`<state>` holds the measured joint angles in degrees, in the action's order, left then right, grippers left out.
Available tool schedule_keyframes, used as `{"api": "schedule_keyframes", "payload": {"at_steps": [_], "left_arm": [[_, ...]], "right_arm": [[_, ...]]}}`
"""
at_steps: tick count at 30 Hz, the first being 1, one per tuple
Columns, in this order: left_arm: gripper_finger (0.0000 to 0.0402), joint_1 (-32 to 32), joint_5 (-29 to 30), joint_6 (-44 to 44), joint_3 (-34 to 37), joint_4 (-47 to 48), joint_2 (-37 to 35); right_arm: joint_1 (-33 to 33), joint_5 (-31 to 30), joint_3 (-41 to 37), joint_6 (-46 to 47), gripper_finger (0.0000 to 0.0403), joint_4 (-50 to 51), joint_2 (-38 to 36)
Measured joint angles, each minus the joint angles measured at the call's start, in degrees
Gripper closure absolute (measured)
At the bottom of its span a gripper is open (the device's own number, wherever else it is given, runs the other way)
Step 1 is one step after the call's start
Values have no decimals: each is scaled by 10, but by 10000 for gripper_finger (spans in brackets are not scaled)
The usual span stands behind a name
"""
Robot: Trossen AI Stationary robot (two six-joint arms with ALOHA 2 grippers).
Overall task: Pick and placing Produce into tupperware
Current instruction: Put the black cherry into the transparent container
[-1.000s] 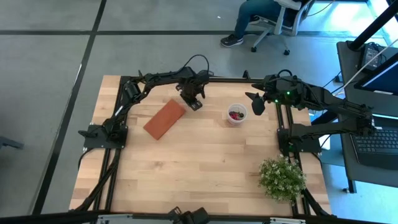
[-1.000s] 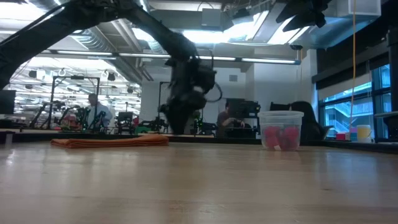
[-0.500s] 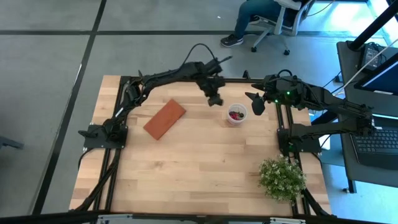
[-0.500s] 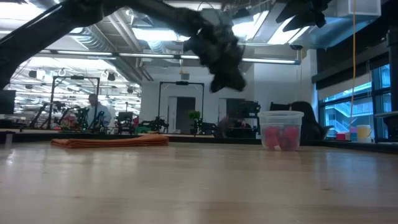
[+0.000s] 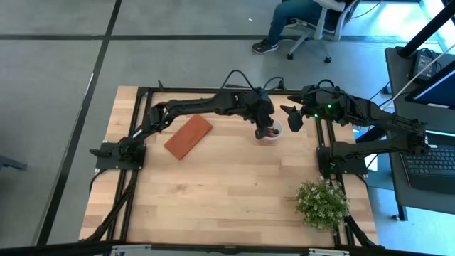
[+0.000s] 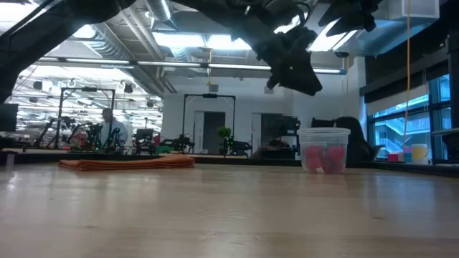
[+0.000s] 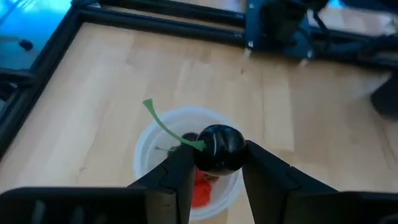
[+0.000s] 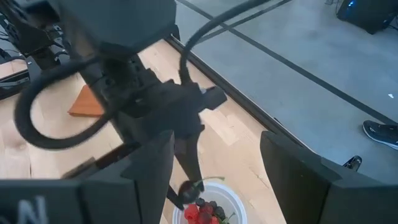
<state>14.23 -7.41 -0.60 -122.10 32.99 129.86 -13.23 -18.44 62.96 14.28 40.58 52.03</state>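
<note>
Left gripper (image 7: 214, 163) fingers pinch a dark cherry-like berry (image 7: 219, 148) (green stem attached) directly above the tupperware (image 7: 186, 162), upper right of centre in the high view. Release only once centred over the rim. Right gripper (image 5: 291, 117) waits beside it, fingers spread. The cup's contents are partly hidden.

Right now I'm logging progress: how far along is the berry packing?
Done: several red berries already lie in the small round translucent plastic cup. In hand: the left gripper hangs over the cup, shut on a dark purple-black berry with a green stem. Left: releasing it. No loose berries show on the table. The right gripper waits beside the cup, open.
</note>
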Motion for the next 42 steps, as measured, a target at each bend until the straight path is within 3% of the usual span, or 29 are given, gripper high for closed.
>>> {"api": "schedule_keyframes", "payload": {"at_steps": [12, 14, 42], "left_arm": [[290, 10, 5, 56, 7, -40, 39], [288, 9, 5, 63, 11, -12, 42], [286, 5, -2, 64, 10, -5, 75]], "right_arm": [[0, 0, 0, 4, 163, 1, 0], [0, 0, 0, 4, 163, 1, 0], [0, 0, 0, 6, 163, 1, 0]]}}
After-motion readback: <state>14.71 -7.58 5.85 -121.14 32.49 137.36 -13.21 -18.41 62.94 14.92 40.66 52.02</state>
